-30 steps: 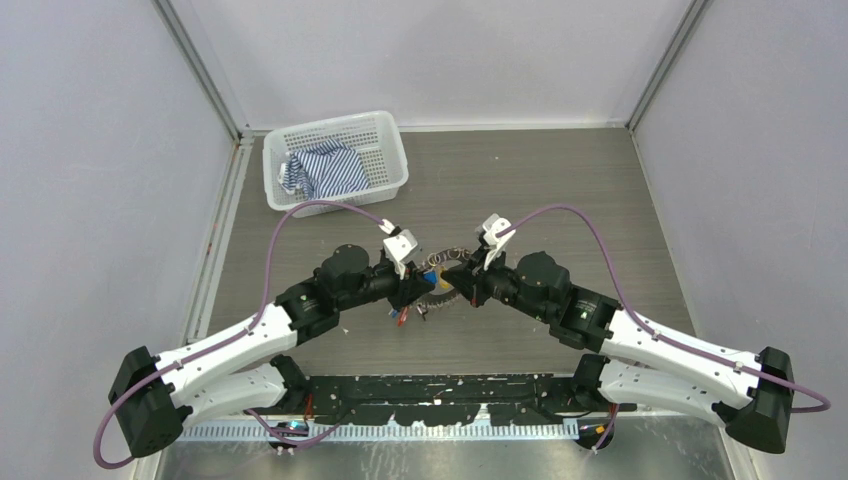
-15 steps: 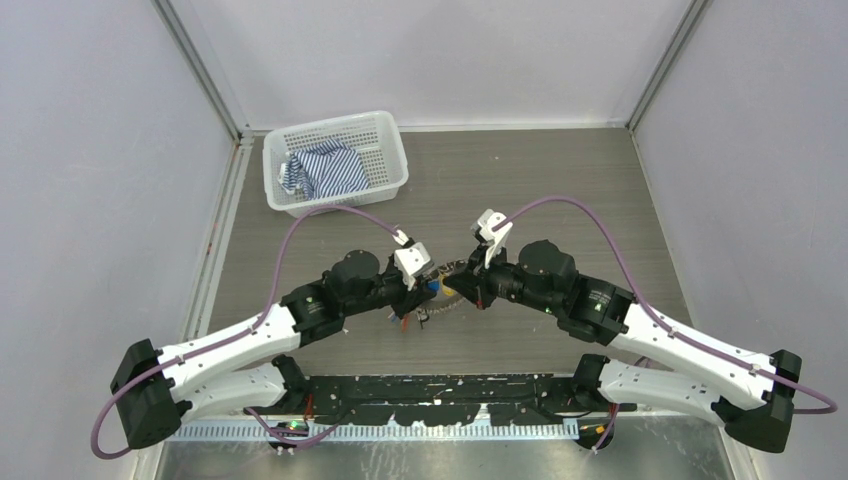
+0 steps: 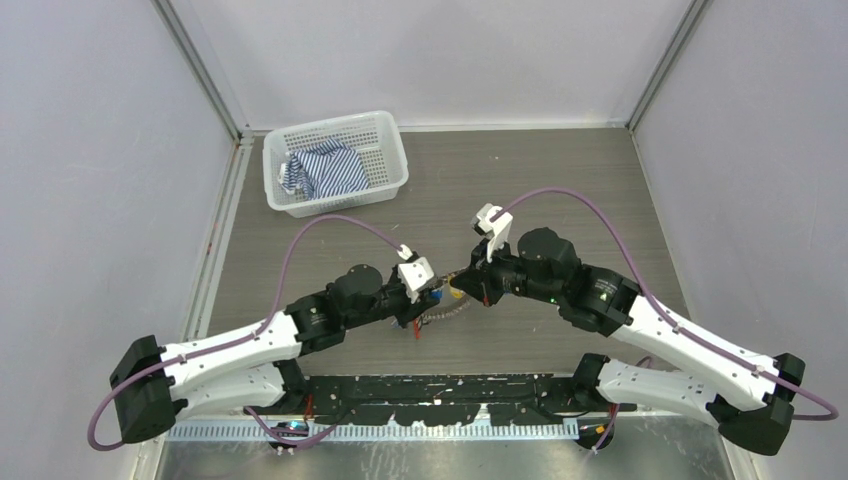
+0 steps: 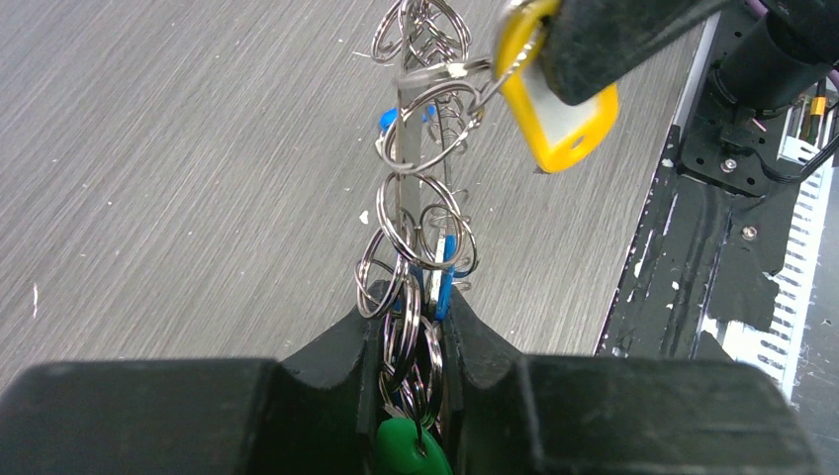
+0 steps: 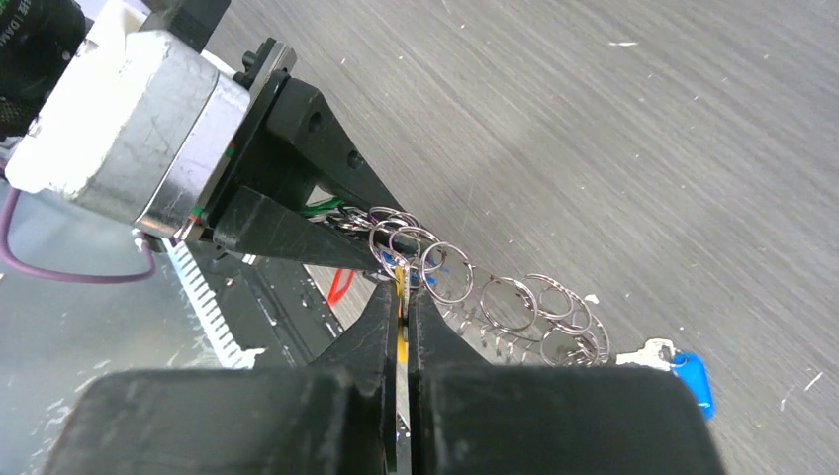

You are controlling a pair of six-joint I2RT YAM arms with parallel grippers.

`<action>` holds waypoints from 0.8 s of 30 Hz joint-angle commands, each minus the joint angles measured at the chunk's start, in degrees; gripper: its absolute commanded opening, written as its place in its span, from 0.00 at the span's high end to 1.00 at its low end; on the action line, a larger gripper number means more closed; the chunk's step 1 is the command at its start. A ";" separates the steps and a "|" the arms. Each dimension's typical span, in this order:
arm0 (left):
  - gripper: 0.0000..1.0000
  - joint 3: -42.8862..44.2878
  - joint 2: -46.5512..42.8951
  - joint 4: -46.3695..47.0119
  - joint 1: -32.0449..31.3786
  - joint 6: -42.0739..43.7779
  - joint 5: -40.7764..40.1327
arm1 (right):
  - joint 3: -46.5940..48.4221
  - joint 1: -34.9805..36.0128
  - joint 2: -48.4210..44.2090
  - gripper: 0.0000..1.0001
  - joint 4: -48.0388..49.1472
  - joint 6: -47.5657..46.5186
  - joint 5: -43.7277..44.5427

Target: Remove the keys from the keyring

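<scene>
While the left gripper [image 4: 411,322] pinches the keyring [image 4: 404,148] and the right gripper [image 5: 404,297] clamps the yellow tag [image 4: 566,121], a skewed pull could slip either grip

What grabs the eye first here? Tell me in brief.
At the centre, the left gripper clamps the keyring, and the right gripper pinches a yellow tag hanging from it. In the far left corner, a white basket holds striped cloth.
</scene>
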 commanded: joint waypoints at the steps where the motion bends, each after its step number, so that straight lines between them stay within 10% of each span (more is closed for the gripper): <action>1: 1.00 -1.01 0.54 9.34 -1.01 -0.33 -1.64 | 3.64 -2.62 1.25 0.99 0.14 1.59 -5.27; 5: 0.93 -2.00 1.20 11.06 -1.03 -2.00 -2.73 | 4.93 -5.38 2.71 0.99 -1.26 1.55 -10.16; 11: 0.58 -3.04 0.30 11.30 -1.07 -3.48 -3.70 | 5.97 -7.74 4.75 0.99 -2.30 1.37 -15.29; 24: 0.56 -6.46 -6.80 14.99 -0.99 -1.12 -4.76 | 6.68 -9.28 5.29 0.99 -3.88 0.44 -17.30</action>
